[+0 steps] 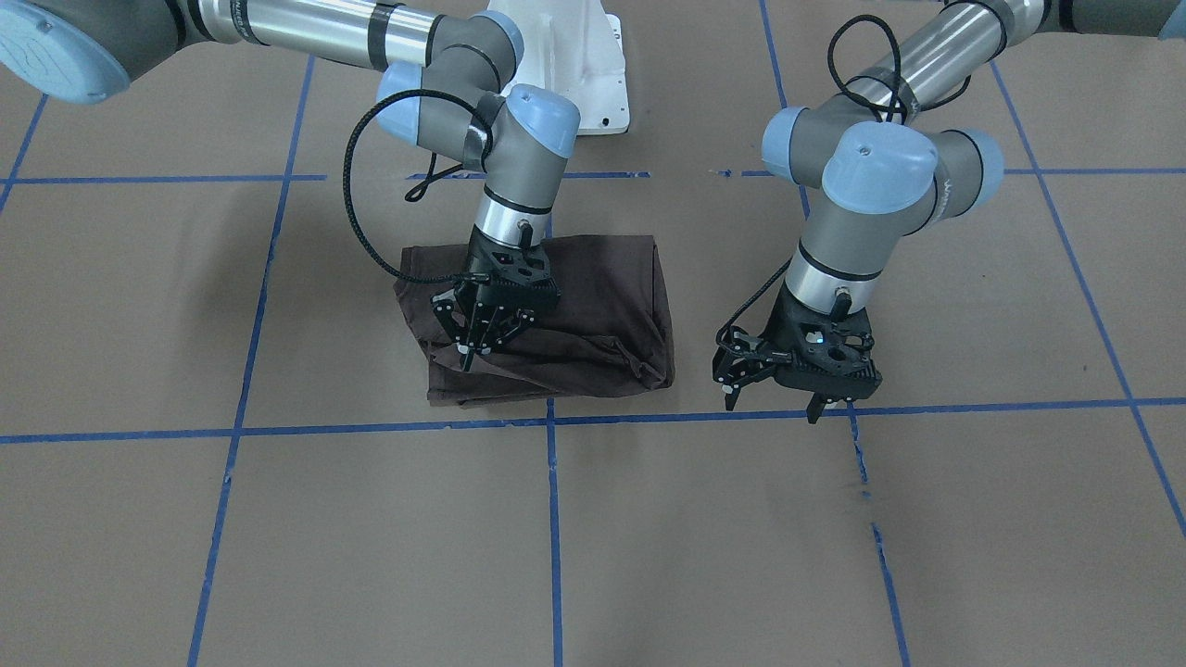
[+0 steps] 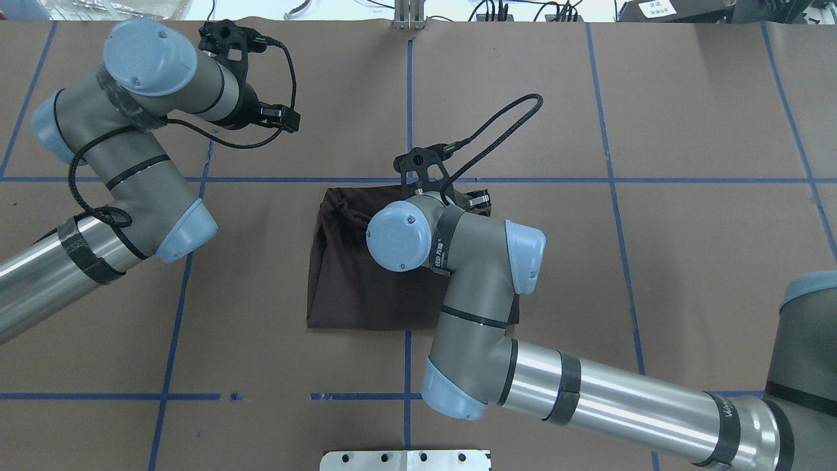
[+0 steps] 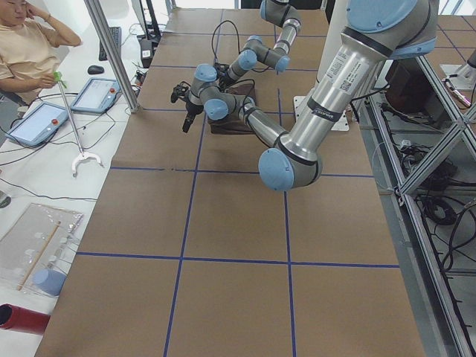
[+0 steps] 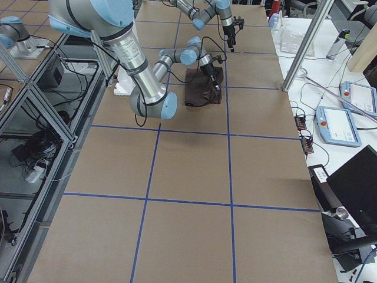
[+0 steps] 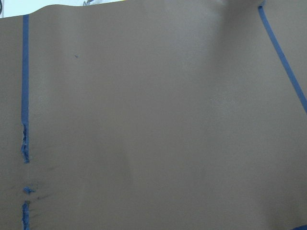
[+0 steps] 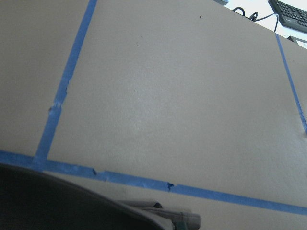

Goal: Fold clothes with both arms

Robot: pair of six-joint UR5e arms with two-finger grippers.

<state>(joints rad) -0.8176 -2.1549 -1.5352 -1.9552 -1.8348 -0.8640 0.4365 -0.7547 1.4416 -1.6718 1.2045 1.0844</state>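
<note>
Closest to the front-facing camera, just ahead of the T-shirt's [image 1: 611, 306] near edge: a blue tape line [image 1: 649, 417] across the brown paper table cover [image 1: 278, 537]. Off to the T-shirt's side toward the robot's left, clear of the cloth and over that same line: left gripper [image 1: 772, 408], fingers spread wide. On the T-shirt's wrinkled near part, toward the robot's right: right gripper [image 1: 468, 357], fingers drawn together, tips pinched into a fold of the dark brown fabric. T-shirt itself folded to a rough rectangle, flat on the paper, smooth along the far half, bunched and layered along the near edge. Over the T-shirt in the overhead view: right arm [image 2: 477, 275], with a square logo [image 2: 397, 233] on its blue joint cap, not legible, and lettering [image 2: 727, 412] on the grey sleeve farther back, too small to read. Beyond the T-shirt's far edge: white base [image 1: 593, 83].
</note>
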